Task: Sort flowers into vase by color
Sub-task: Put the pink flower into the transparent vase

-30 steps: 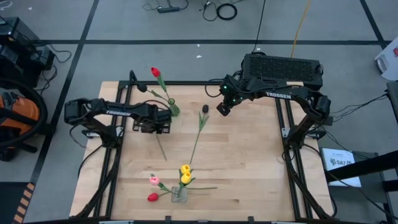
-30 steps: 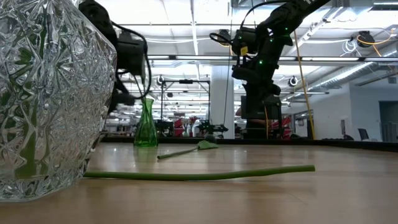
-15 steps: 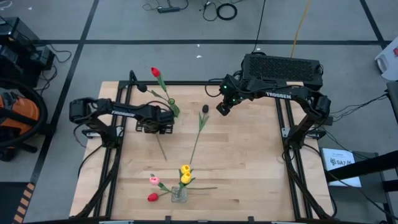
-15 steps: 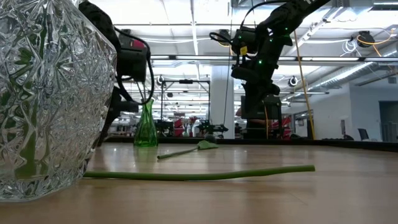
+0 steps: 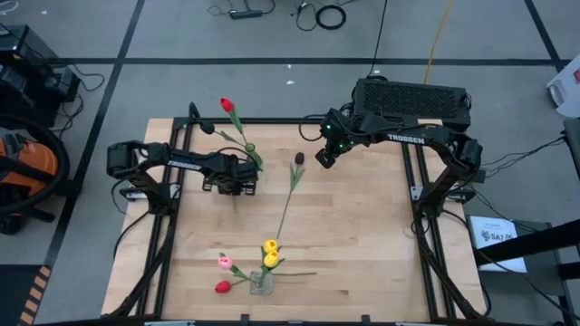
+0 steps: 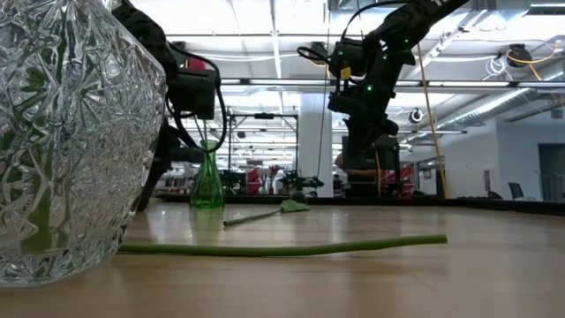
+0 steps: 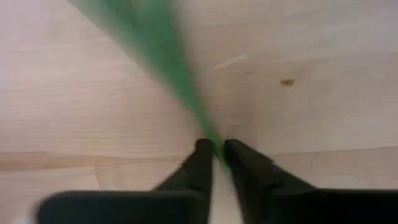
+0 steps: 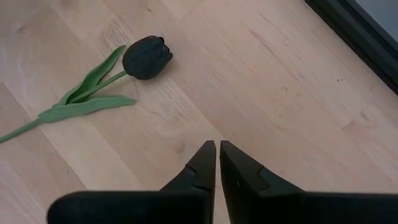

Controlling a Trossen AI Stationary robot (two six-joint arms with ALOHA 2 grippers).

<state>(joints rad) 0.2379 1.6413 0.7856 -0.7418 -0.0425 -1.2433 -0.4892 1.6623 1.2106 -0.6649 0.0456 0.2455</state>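
Note:
In the left wrist view a thin green flower stem [image 7: 177, 84] runs across the wood, and my left gripper [image 7: 217, 149] is shut on it. From above, that gripper [image 5: 237, 188] points down at the table's left middle, and the stem's lower end [image 5: 240, 220] shows beyond it; its head is hidden. A black tulip [image 5: 299, 158] lies flat at the centre. My right gripper [image 5: 323, 161] hangs shut above the table just right of it, holding nothing. A crystal vase [image 5: 261, 282] at the near edge holds yellow, pink and red flowers. My left gripper pinches the green stem [image 7: 208, 138] between its two fingertips. The fingers come from above, pointing down, and lie across the stem. The stem runs off along the tabletop from the fingers; whether it is lifted, I cannot tell.
A small green vase [image 5: 253, 160] stands just beyond my left gripper, with a red tulip [image 5: 227, 105] leaning out toward the far edge. A loose green stem [image 6: 282, 249] lies on the wood near the crystal vase [image 6: 71, 132]. Bare wood fills the table's right half.
My left gripper has sunk toward the table and shifted a little toward the right edge, coming down over the upper part of the stem lying there. My right arm has kept still.

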